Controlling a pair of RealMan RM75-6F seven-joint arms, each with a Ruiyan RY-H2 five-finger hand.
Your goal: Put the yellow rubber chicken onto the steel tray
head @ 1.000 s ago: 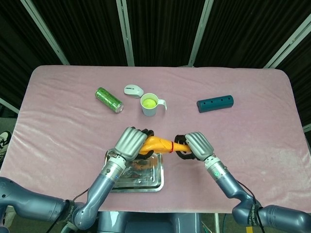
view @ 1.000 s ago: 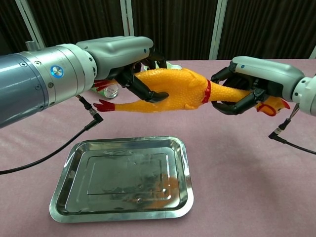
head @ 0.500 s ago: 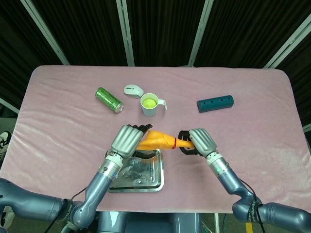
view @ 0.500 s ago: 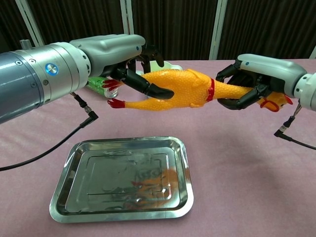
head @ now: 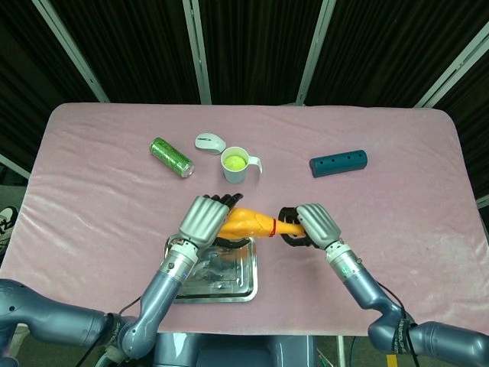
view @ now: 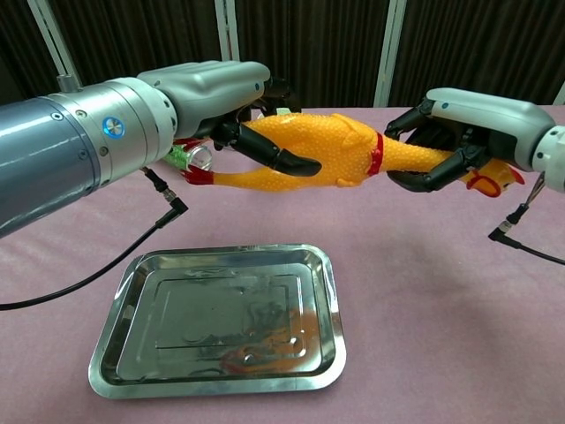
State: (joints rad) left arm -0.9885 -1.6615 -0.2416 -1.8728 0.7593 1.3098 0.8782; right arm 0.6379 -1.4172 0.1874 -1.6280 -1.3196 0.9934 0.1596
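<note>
The yellow rubber chicken (view: 327, 155) is hanging in the air, stretched sideways between both hands, above and just beyond the far edge of the steel tray (view: 124, 349). The left hand (view: 216, 93) is wrapping its dark fingers (view: 278, 159) around the body, and the right hand (view: 477, 119) is clasping the neck past the red collar, with the beak poking out to the right. The tray is lying flat on the pink table (head: 412, 229) near its front edge, its floor bare apart from an orange reflection.

Room around the tray is lying open on the left, on the right and toward the near edge. Farther back, well apart from the hands, a green can (head: 171, 157) is lying on its side, with a white mouse (head: 208, 141) and a white cup (head: 235, 164) beside it, and a teal cylinder (head: 338, 164) off to the right.

Compared with a second ago, both hands are keeping the same grasp, but the chicken is sitting a little higher, and the tray has not moved.
</note>
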